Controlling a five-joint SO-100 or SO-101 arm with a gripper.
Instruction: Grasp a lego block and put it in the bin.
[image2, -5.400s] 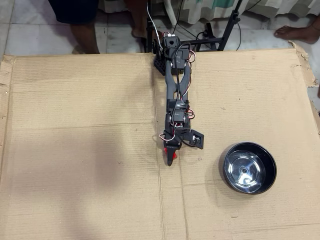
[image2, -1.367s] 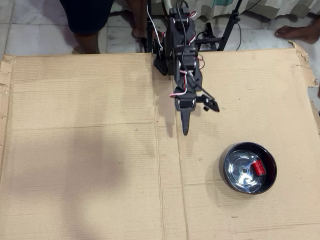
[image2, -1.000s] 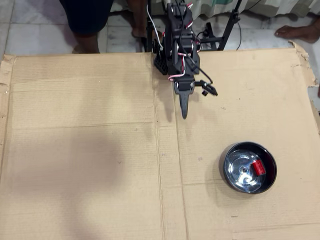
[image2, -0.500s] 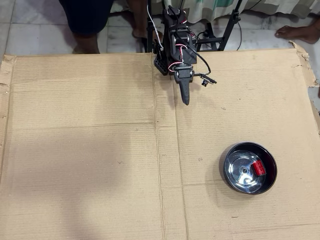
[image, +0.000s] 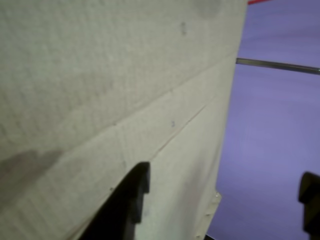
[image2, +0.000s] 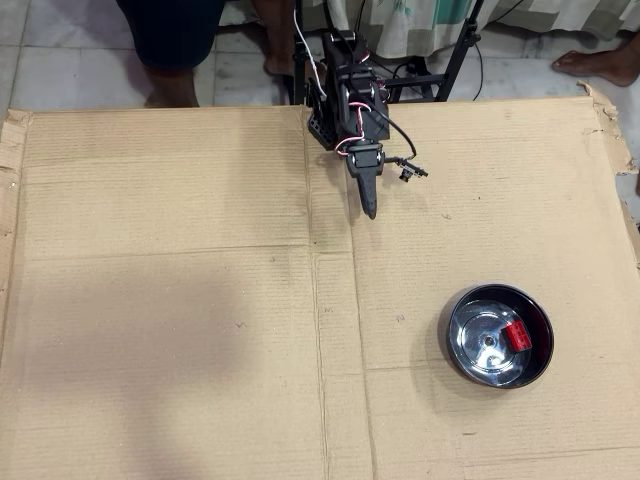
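Lego block (image2: 515, 335) sits inside the bin (image2: 458, 361), lower right overhead. Claw (image2: 369, 208) empty, top centre; wrist view shows jaws wide apart. We just park gently, clear of the cardboard (image2: 180, 300).

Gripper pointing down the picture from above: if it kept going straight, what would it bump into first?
Probably just the bare cardboard sheet. The gripper points toward the near edge, and the bin with the lego block sits off to the right of that line.
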